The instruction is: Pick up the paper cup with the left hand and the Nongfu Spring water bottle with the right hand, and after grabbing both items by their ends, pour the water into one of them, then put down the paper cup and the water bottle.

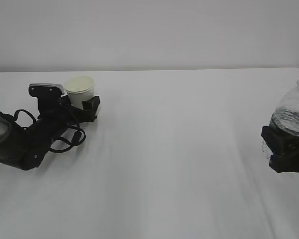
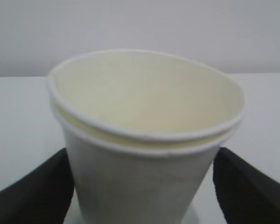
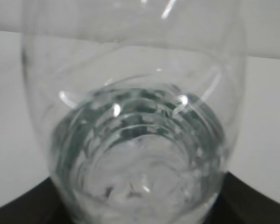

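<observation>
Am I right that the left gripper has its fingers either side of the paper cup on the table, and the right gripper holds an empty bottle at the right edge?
Not quite: the bottle is not empty. The right wrist view shows clear water in its lower part. The rest stands: the left gripper brackets the paper cup, and the right gripper holds the bottle at the right edge.

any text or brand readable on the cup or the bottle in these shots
None can be read.
cup: plain white outside, cream inside, no print in view.
bottle: only clear ribbed plastic and water show; no label or lettering appears in any view.
</observation>
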